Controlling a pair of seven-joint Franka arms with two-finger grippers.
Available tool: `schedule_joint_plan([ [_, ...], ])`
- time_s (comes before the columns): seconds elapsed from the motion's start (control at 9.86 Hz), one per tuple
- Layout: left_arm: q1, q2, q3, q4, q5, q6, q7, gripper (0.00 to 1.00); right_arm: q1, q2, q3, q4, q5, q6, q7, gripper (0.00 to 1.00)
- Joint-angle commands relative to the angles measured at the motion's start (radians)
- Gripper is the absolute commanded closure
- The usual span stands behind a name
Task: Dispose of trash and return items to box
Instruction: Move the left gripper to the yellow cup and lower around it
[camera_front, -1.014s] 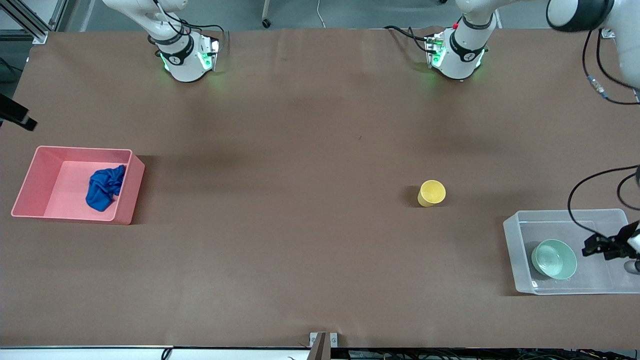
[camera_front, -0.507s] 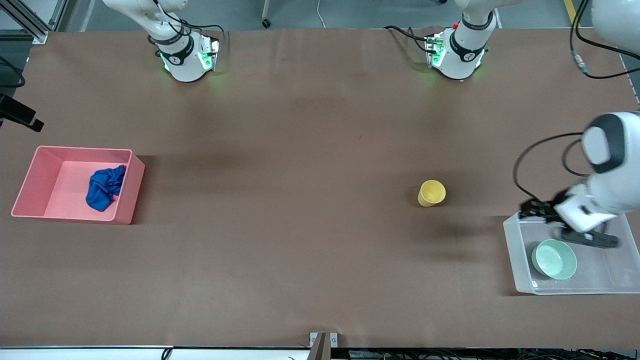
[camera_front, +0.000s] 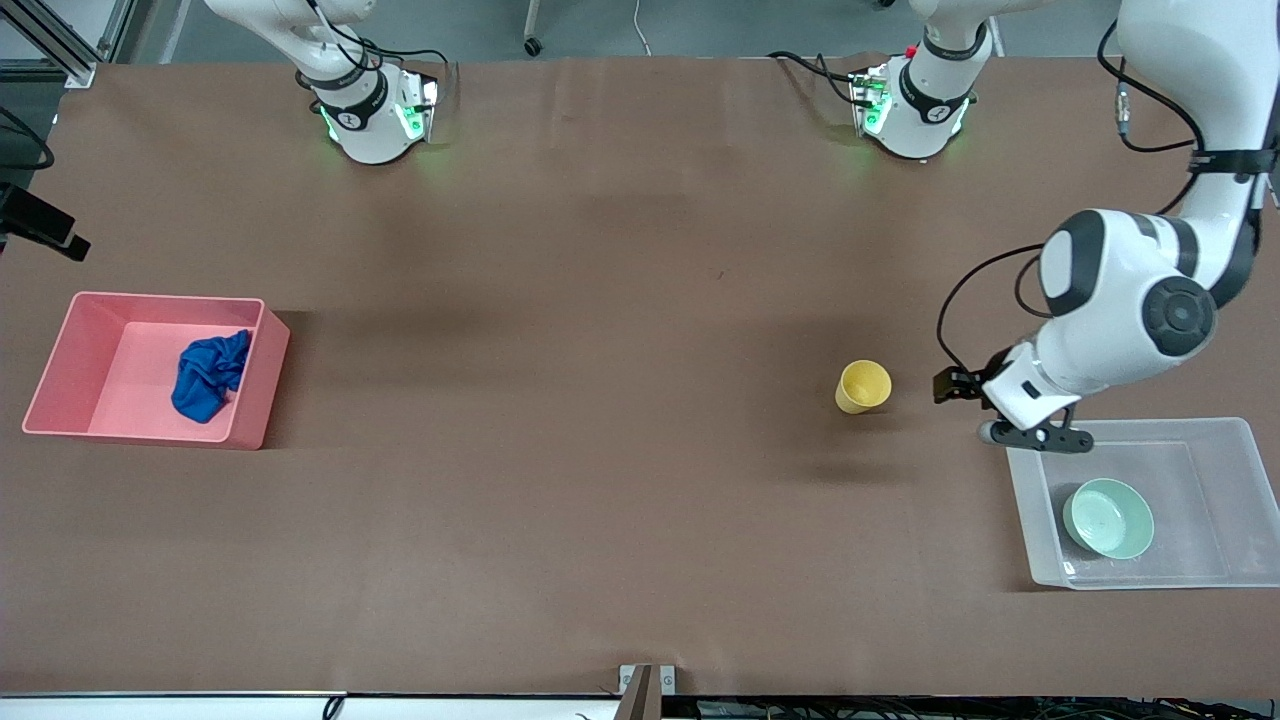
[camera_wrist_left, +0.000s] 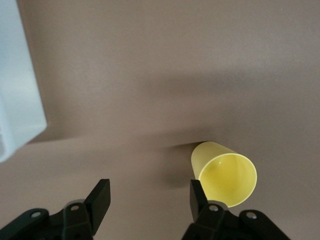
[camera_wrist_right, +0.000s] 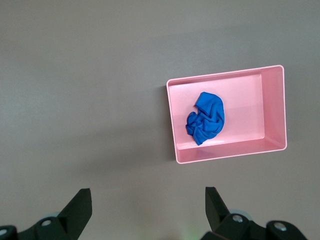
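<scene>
Yellow cup (camera_front: 863, 386) sits upright on the brown surface (camera_front: 600, 450), just off one fingertip of the left gripper (camera_wrist_left: 147, 200). Its fingers are spread wide and empty, probably lining up a grab. Mint bowl (camera_front: 1107, 517) is in the clear box (camera_front: 1030, 500), blue cloth (camera_wrist_right: 206, 118) in the pink bin (camera_wrist_right: 172, 120). Right gripper (camera_wrist_right: 147, 202) waits high over the surface, fingers wide open, empty.

Brown table (camera_front: 600, 480): pink bin (camera_front: 255, 400), yellow cup (camera_front: 863, 386), clear box (camera_front: 1030, 500).

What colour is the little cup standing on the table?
The cup is plain yellow, with no pattern. It shows best in the left wrist view.
</scene>
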Motion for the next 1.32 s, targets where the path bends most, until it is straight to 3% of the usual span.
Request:
schedule_joint_plan([
  [0.0,0.011,-0.038,-0.046,-0.179,0.017,0.16,-0.079,0.28,-0.003,-0.028,0.003,-0.029,-0.013,0.004,-0.017,0.0],
  [0.3,-0.015,-0.019,-0.048,-0.28,0.017,0.34,-0.095,0.28,-0.005,-0.028,0.003,-0.029,-0.013,0.001,-0.016,0.0],
  [0.61,-0.038,0.019,-0.046,-0.282,0.019,0.364,-0.103,0.29,-0.006,-0.028,0.003,-0.029,-0.013,0.002,-0.016,0.0],
  [0.81,-0.059,0.05,-0.042,-0.28,0.095,0.366,-0.147,0.34,-0.006,-0.028,0.003,-0.029,-0.012,0.002,-0.016,0.0],
  [0.91,-0.056,0.06,-0.043,-0.277,0.155,0.366,-0.193,0.44,-0.006,-0.028,0.003,-0.029,-0.012,0.002,-0.016,0.0],
  [1.12,-0.059,0.073,-0.045,-0.27,0.225,0.368,-0.268,0.89,-0.008,-0.028,0.003,-0.031,-0.012,0.002,-0.016,0.0],
  [1.22,-0.058,0.077,-0.045,-0.265,0.241,0.372,-0.271,0.97,-0.008,-0.028,0.003,-0.029,-0.012,0.002,-0.016,0.0],
])
